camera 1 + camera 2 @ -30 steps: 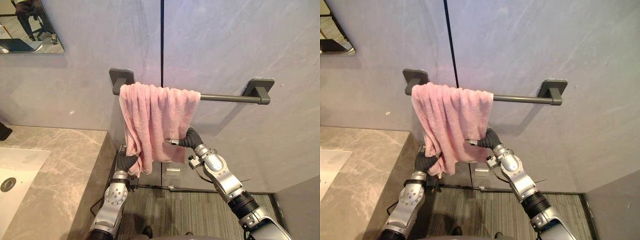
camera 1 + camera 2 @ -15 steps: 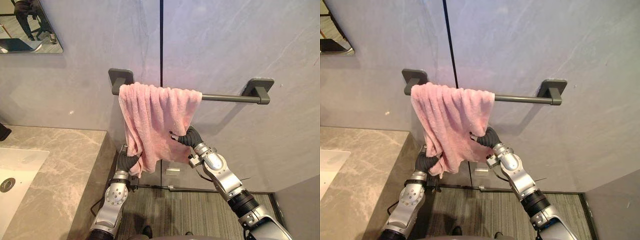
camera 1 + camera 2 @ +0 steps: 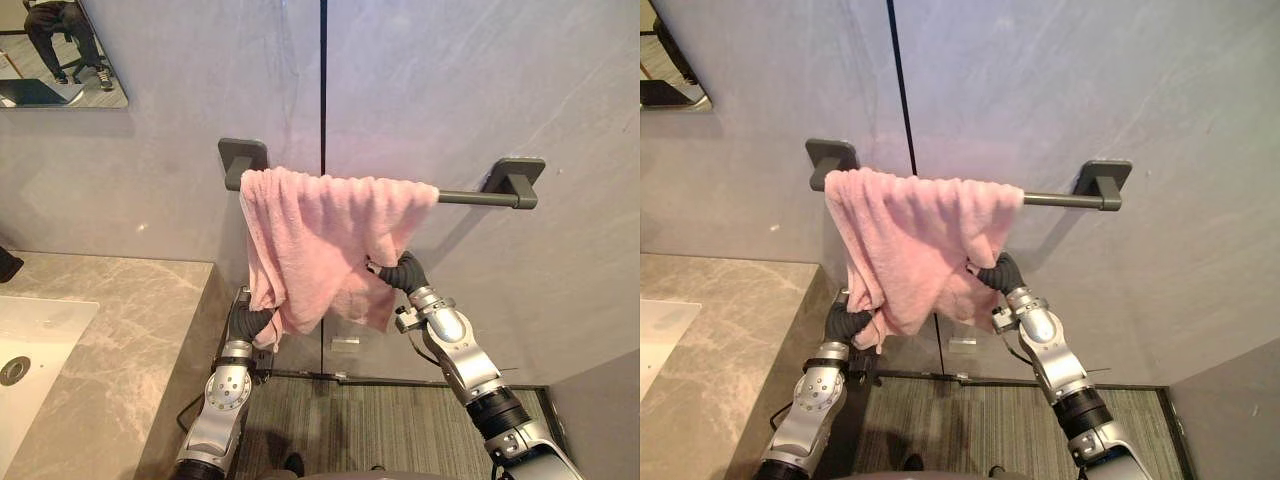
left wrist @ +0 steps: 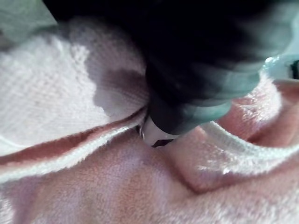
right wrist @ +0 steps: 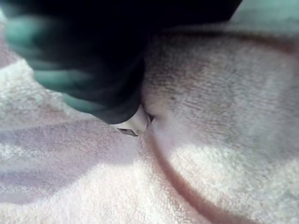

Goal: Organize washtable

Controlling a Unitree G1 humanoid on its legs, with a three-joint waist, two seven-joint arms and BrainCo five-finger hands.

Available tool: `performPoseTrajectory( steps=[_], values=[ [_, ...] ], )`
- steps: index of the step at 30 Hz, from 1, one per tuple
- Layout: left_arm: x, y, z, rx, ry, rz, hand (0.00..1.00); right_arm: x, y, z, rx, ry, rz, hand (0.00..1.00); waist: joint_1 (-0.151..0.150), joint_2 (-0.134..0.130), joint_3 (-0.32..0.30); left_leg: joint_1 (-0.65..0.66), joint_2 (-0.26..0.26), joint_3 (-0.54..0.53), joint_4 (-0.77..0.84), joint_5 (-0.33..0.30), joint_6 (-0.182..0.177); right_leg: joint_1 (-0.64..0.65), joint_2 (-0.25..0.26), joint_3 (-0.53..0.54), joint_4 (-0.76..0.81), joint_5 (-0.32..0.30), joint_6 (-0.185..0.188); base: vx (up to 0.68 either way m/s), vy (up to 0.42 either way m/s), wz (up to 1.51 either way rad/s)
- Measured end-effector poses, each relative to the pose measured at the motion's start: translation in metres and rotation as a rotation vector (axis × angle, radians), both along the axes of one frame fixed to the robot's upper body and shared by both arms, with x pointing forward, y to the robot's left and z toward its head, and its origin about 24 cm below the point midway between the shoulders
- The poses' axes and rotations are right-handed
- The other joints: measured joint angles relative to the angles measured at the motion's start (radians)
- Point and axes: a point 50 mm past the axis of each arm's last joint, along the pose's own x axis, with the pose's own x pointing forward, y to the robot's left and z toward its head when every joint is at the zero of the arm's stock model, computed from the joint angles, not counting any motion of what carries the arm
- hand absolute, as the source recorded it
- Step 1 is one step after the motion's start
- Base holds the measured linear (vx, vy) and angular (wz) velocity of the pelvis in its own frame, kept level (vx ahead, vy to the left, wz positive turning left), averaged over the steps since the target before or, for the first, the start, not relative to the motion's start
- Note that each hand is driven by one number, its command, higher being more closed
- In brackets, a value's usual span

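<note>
A pink towel (image 3: 320, 230) hangs over a dark wall bar (image 3: 465, 197), spread from the left bracket (image 3: 243, 155) to about two thirds of the bar's length. My left hand (image 3: 248, 322) is at the towel's lower left corner, which bunches around it. My right hand (image 3: 405, 272) is at the lower right part, and the cloth pulls taut toward it. In the left wrist view a fold of towel (image 4: 93, 186) is pinched under the left hand (image 4: 187, 112). The right wrist view shows the right hand (image 5: 103, 93) pressed into towel (image 5: 210, 140).
A marble counter (image 3: 110, 340) with a white sink (image 3: 30, 340) stands at the left, close to my left arm. A mirror (image 3: 60, 60) hangs above it. The bar's right bracket (image 3: 515, 172) and bare grey wall lie to the right.
My right hand has moved to the right with the towel's edge, spreading the towel further along the bar. The left hand has stayed at the lower left corner.
</note>
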Motion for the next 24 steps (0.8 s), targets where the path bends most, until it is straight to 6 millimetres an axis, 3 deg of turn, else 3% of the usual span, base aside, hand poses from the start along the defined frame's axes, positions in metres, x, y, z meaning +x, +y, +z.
performPoseTrajectory(
  steps=[9, 17, 24],
  values=[
    [0.000, -0.010, 0.001, -0.050, -0.008, -0.029, 1.00, -0.004, -0.018, 0.000, 0.033, -0.003, -0.077, 1.00, -0.002, 0.001, -0.001, 0.011, -0.001, 0.007, -0.017, 0.000, 0.000, -0.001, 0.000, 0.008, 0.000, 0.000, 0.000, 0.00, -0.001, -0.03],
    [0.003, -0.013, 0.003, -0.104, -0.010, -0.039, 1.00, -0.003, -0.022, -0.003, 0.054, 0.008, -0.107, 1.00, -0.003, 0.002, -0.001, 0.012, -0.002, 0.007, -0.018, 0.000, 0.000, -0.002, 0.000, 0.008, 0.000, -0.002, 0.001, 0.00, 0.000, 0.00],
    [0.002, -0.016, -0.014, -0.205, 0.063, -0.012, 1.00, -0.003, -0.021, -0.011, 0.056, 0.045, -0.115, 1.00, -0.003, 0.004, -0.002, 0.017, -0.002, 0.007, -0.019, 0.000, 0.000, 0.000, -0.001, 0.009, 0.002, -0.003, 0.003, 0.00, -0.004, 0.00]
  ],
)
